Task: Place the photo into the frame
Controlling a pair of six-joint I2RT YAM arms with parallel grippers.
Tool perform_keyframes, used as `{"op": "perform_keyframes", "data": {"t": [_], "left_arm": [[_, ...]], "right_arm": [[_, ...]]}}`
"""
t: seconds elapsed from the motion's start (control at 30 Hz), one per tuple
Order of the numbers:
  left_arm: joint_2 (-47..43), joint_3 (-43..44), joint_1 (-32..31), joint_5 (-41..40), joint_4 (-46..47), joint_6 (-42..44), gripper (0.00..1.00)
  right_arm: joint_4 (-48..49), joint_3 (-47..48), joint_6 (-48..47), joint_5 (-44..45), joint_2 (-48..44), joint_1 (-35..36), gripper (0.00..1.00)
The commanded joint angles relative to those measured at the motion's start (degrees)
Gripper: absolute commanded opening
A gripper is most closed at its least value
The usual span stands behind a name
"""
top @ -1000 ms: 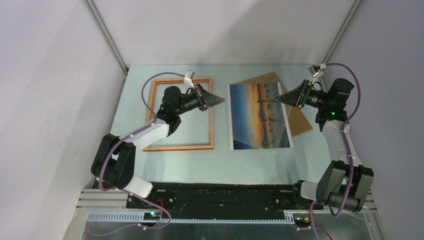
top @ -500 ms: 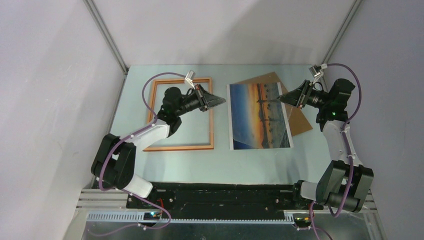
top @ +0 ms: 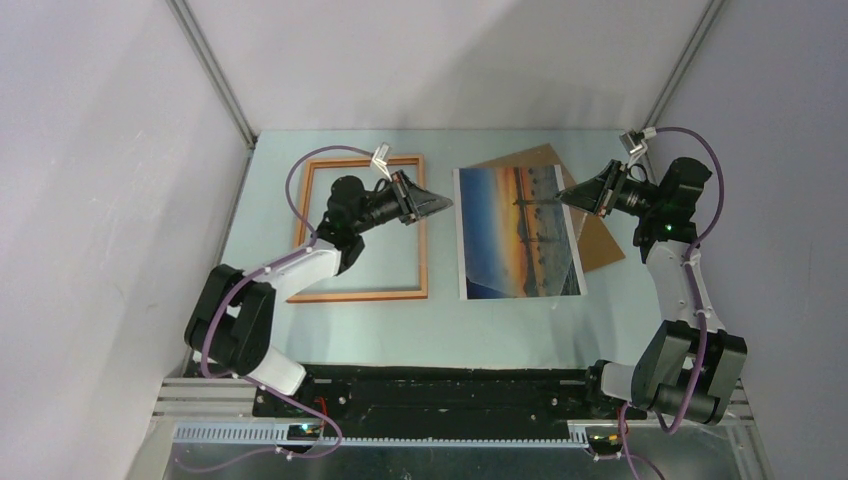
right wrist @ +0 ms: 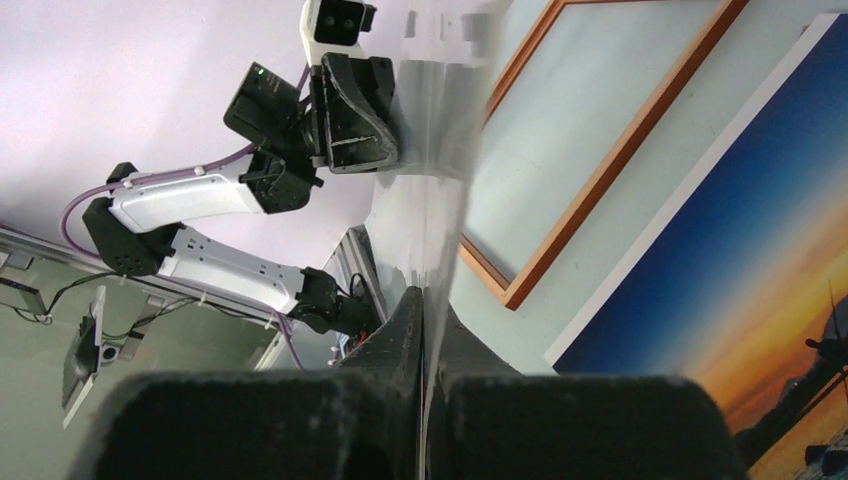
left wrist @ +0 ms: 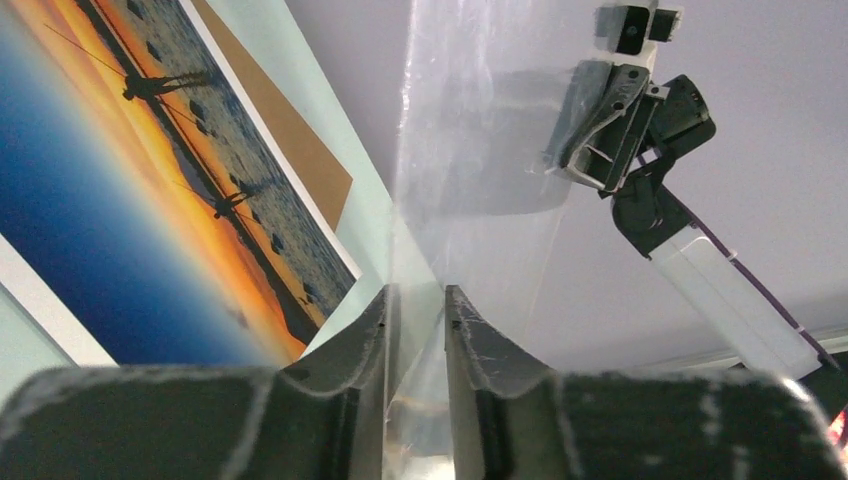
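Note:
The photo (top: 518,232) lies face up on the table right of centre; it also shows in the left wrist view (left wrist: 120,200) and the right wrist view (right wrist: 720,280). The frame (top: 360,295) lies flat at the left, seen too in the right wrist view (right wrist: 600,180). A clear pane (left wrist: 480,150) hangs in the air over the photo between both grippers. My right gripper (top: 562,196) is shut on its right edge (right wrist: 422,300). My left gripper (top: 445,203) has its jaws a little apart, and the pane's left edge sits slanted between them (left wrist: 415,300).
The brown backing board (top: 600,240) lies partly under the photo's far right corner, near the right arm. The enclosure walls stand close on the left, right and back.
My left gripper has begun to open its jaws. The right gripper and the pane have stayed almost still.

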Motion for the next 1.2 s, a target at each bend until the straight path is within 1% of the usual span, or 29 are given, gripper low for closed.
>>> {"op": "perform_keyframes", "data": {"t": [0.0,0.03,0.07,0.1,0.23,0.27,0.3,0.37,0.43,0.57,0.67,0.73,0.77,0.8,0.83,0.87,0.9,0.93,1.03,1.07,1.17], "left_arm": [[0.9,-0.21,-0.18,-0.57,0.79,2.58,0.33],[1.1,-0.12,-0.11,-0.5,0.33,2.89,0.36],[1.35,0.1,-0.09,-0.43,0.06,3.06,0.42],[1.44,0.25,-0.09,-0.43,-0.58,3.57,0.45],[1.72,1.4,0.42,-0.27,-3.3,5.31,0.62],[1.71,1.86,0.94,-0.27,-4.47,5.68,0.7],[1.7,2.1,1.31,-0.13,-4.93,6.26,0.75],[1.33,2.43,2.48,0.02,-6.46,7.37,0.94],[0.64,2.79,3.97,0.26,-8.25,9.29,0.99],[-2.01,3.68,8.01,0.12,-13.51,15.61,1.0],[-3.53,4.55,11.06,-0.67,-19.2,22.28,1.0],[-4.52,5.78,13.81,-2.41,-24.57,27.07,1.0],[-4.91,7.18,15.89,-3.44,-29.26,28.82,1.0],[-5.03,8.1,17.04,-5.23,-32.0,32.2,1.0],[-4.84,9.93,19.25,-6.04,-37.68,33.8,1.0],[-4.56,11.1,20.3,-7.86,-40.7,37.13,1.0],[-4.04,13.05,22.48,-8.67,-45.72,39.7,1.0],[-3.81,13.63,23.5,-9.79,-47.53,40.72,1.0],[-2.28,15.37,29.69,-12.47,-55.38,45.36,1.0],[-1.7,15.97,30.76,-14.5,-57.19,46.4,1.0],[2.39,19.06,34.63,-19.16,-64.57,50.99,1.0]], "right_arm": [[4.37,0.15,2.03,-1.78,-0.33,-0.26,0.0],[5.31,0.14,2.75,-1.86,-0.17,-0.26,0.0],[6.16,0.12,3.08,-2.05,-0.02,-0.26,0.0],[6.54,0.13,3.67,-2.12,0.08,-0.26,0.0],[7.62,0.18,4.6,-2.25,0.45,-0.18,0.0],[8.04,0.12,5.01,-2.21,0.49,-0.18,0.0],[8.22,0.15,5.19,-2.2,0.46,-0.18,0.0],[8.54,0.17,5.41,-1.84,0.59,-0.18,0.0],[8.68,0.16,5.47,-1.21,0.8,-0.07,0.0],[8.06,0.18,5.32,-0.32,1.52,0.71,0.0],[8.0,0.19,5.19,0.34,1.84,1.83,0.0],[8.06,0.19,5.25,0.92,2.1,2.68,0.0],[8.06,0.12,5.26,1.37,2.37,2.96,0.0],[8.06,0.2,5.27,1.52,2.55,3.6,0.0],[7.38,0.48,4.79,1.89,2.97,3.95,0.0],[7.01,0.68,4.59,2.18,3.28,4.66,0.0],[6.74,0.95,4.26,2.63,3.85,5.01,0.0],[6.7,1.14,4.2,2.85,4.17,5.78,0.0],[7.13,2.45,4.37,3.98,5.94,7.73,0.0],[7.24,2.72,4.43,4.49,6.56,8.17,0.0],[8.62,4.08,5.35,5.23,7.84,10.32,0.0]]}}
